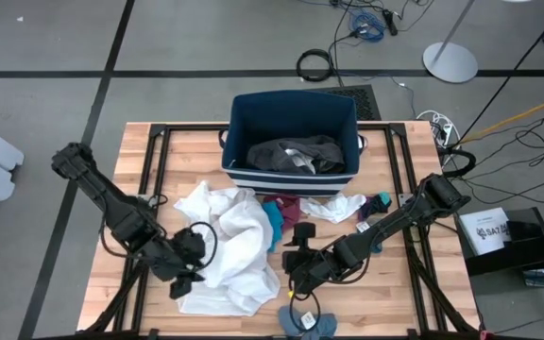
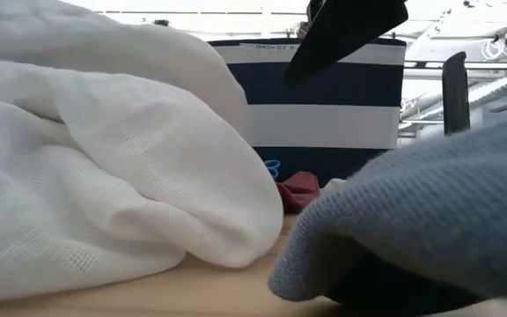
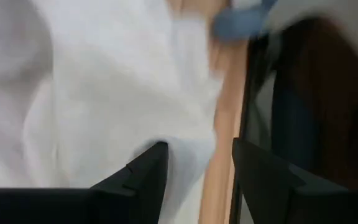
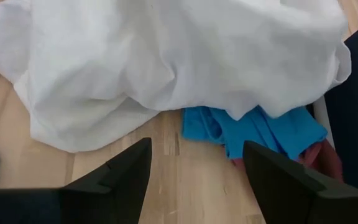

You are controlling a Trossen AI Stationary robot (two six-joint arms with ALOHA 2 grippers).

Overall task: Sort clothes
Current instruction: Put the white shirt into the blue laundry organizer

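Note:
A large white garment lies bunched on the wooden table, left of centre. My left gripper stands open over the garment's near left edge; nothing is pinched between its fingers. My right gripper hangs open over bare wood, with the white garment and a teal piece ahead of it. A maroon piece lies beside the teal one. A dark grey garment lies inside the navy bin. A blue-grey sock rests at the near edge.
The striped navy bin stands at the table's far middle. A small white piece and a teal-and-dark sock lie in front of the bin, to the right. Cables and a stand base lie on the floor beyond the table.

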